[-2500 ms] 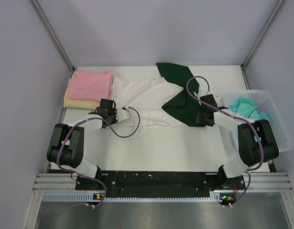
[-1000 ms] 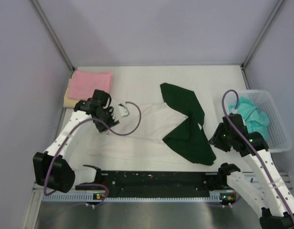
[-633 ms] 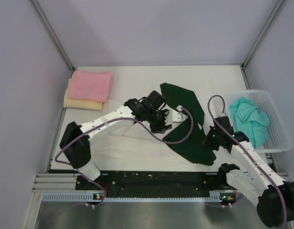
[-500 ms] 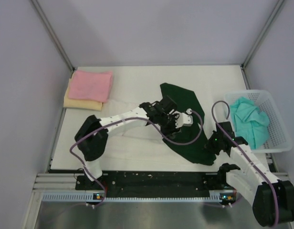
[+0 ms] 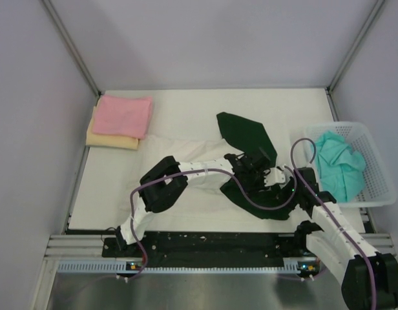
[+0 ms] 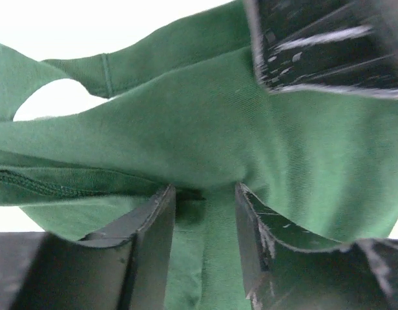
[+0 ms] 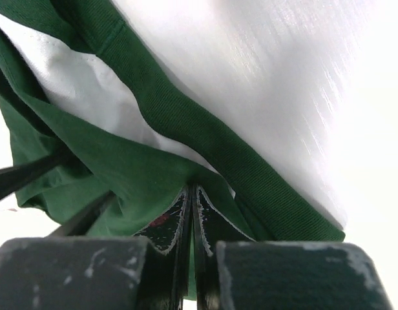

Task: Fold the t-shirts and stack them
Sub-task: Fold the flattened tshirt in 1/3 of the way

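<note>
The white t-shirt with dark green parts (image 5: 186,197) lies spread across the middle of the table. Its green part (image 5: 247,132) is bunched at the right. My left arm reaches across it. The left gripper (image 5: 254,171) is over the green cloth, jaws apart with a green fold (image 6: 205,116) between them (image 6: 205,194). My right gripper (image 5: 284,184) sits just to the right of it. In the right wrist view (image 7: 192,190) it is shut on a thin edge of the green cloth (image 7: 121,168). Folded pink (image 5: 125,115) and pale yellow (image 5: 108,138) tees are stacked at the back left.
A white mesh basket (image 5: 375,161) at the right edge holds a crumpled teal tee (image 5: 338,161). The two grippers are very close together; the right one's finger (image 6: 328,45) shows in the left wrist view. Grey walls close in the table.
My left arm has swung from the shirt's left end across to the green part on the right. My right gripper has pulled the green cloth toward the front.
</note>
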